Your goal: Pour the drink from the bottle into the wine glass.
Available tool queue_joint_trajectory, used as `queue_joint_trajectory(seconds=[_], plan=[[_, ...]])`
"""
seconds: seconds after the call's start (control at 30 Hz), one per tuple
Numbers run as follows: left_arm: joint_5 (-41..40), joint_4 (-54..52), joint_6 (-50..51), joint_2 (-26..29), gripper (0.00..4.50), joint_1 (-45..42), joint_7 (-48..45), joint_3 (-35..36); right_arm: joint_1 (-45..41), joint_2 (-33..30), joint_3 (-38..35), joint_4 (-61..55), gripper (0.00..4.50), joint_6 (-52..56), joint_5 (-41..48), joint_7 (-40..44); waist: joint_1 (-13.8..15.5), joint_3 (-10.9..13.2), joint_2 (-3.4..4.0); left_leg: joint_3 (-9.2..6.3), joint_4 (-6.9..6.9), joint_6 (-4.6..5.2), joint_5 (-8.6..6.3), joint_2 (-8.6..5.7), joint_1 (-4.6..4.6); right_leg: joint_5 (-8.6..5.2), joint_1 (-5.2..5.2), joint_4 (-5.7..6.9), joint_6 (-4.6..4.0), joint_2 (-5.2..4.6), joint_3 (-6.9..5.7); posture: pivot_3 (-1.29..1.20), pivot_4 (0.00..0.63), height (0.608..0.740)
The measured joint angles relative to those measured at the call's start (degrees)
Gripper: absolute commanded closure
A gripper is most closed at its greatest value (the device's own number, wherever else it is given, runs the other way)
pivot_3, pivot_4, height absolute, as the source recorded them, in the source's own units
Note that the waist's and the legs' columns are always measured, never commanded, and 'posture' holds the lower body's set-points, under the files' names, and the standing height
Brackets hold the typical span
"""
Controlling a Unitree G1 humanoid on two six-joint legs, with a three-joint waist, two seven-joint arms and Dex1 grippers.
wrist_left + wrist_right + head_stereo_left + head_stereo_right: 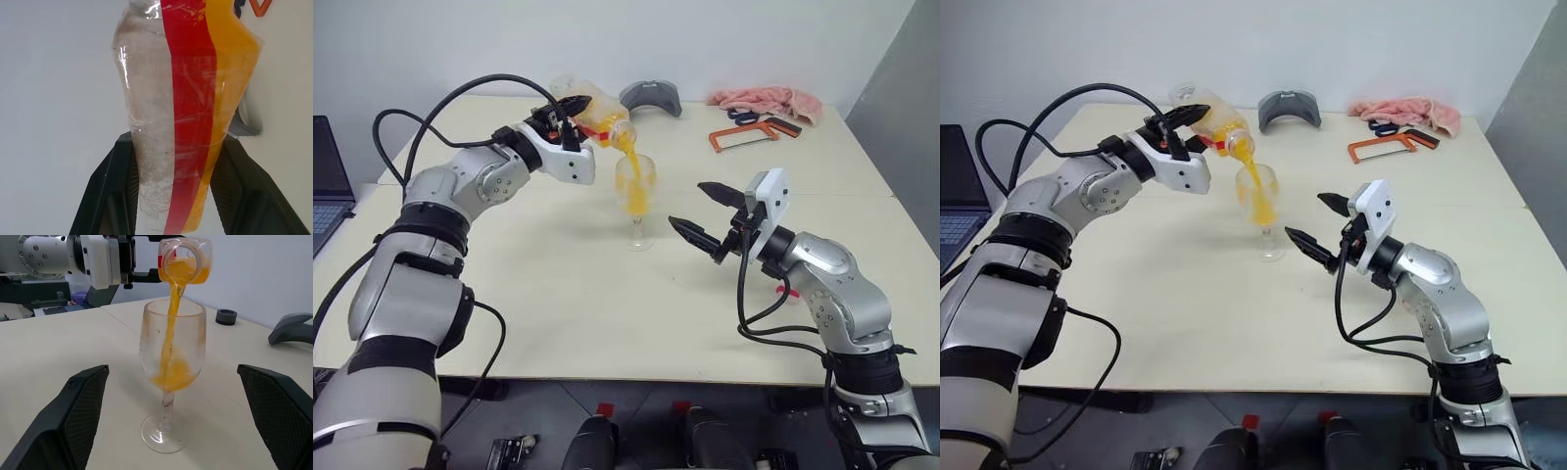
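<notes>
**A:** What was happening with the drink?

**B:** The translucent orange-yellow drink (172,313) was falling in a thin stream from the mouth of the small clear plastic bottle with a vertical red stripe label (590,116). It ran into the clear stemmed wine glass with a rounded bowl (168,382). A shallow pool of orange sat at the bottom of the bowl, and the inner wall was streaked with it.

**A:** So how far along was the pour?

**B:** Roughly mid-way, I judged. The glass was well short of full, and orange liquid was visible in the lower side of the tilted bottle. Left to do: finish pouring, then tip the bottle upright.

**A:** Where was the bottle relative to the jaws?

**B:** It lay between the two black fingers of the left gripper (171,196), which were clenched on its body. The bottle was tipped with its open mouth just above the glass rim, no cap on it.

**A:** And the glass?

**B:** It stood upright on the pale cream table (558,313), on its round foot. The right gripper (707,212) hovered near it with its jaws spread wide and empty. From that wrist's view the glass stood ahead, centred between the two fingers, touching neither.

**A:** Anything else nearby?

**B:** A small dark round cap-like piece (226,316) lay on the table beyond the glass.
</notes>
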Motion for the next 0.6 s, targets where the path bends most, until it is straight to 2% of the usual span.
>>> queue_joint_trajectory(seconds=[0.6], plan=[[0.8,0.5,0.0,0.6,2.82,-1.3,1.9,-1.4,1.0,1.7,1.5,-0.7,0.00,0.0,-0.2,-1.1,0.0,0.0,0.00,0.02,0.01,-0.01,0.00,0.00,0.00,0.00,-0.02,0.01,0.00,0.00,0.01,0.00,0.150,0.740]])
